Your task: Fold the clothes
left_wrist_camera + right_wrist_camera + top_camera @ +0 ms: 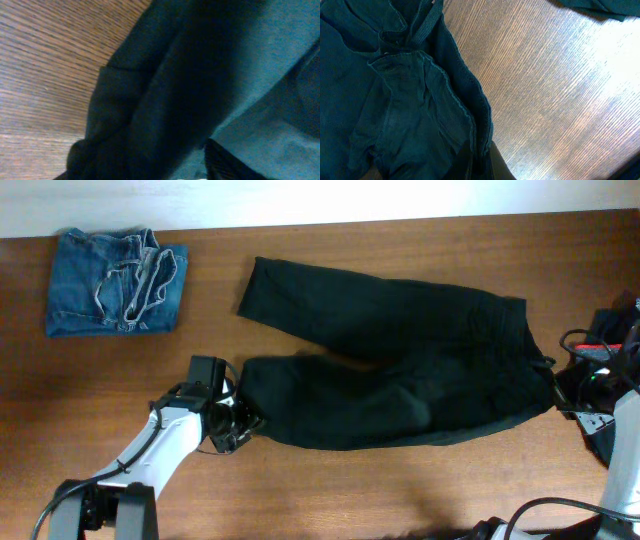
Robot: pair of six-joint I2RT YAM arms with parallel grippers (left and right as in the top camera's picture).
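Overhead: fixed above, facing straight down, far. Full width of surface [400, 490] in frame, black trousers [400, 370] entire, jeans [115, 280] top left.
Left wrist: very near, angled down onto leg hem [115, 100], soft focus, surface strip at frame left. Shares lower-leg end with overhead.
Right wrist: near, facing down onto waistband [465, 100], surface at frame right. Shares waist end with overhead.
Wrist views cover opposite ends of trousers.
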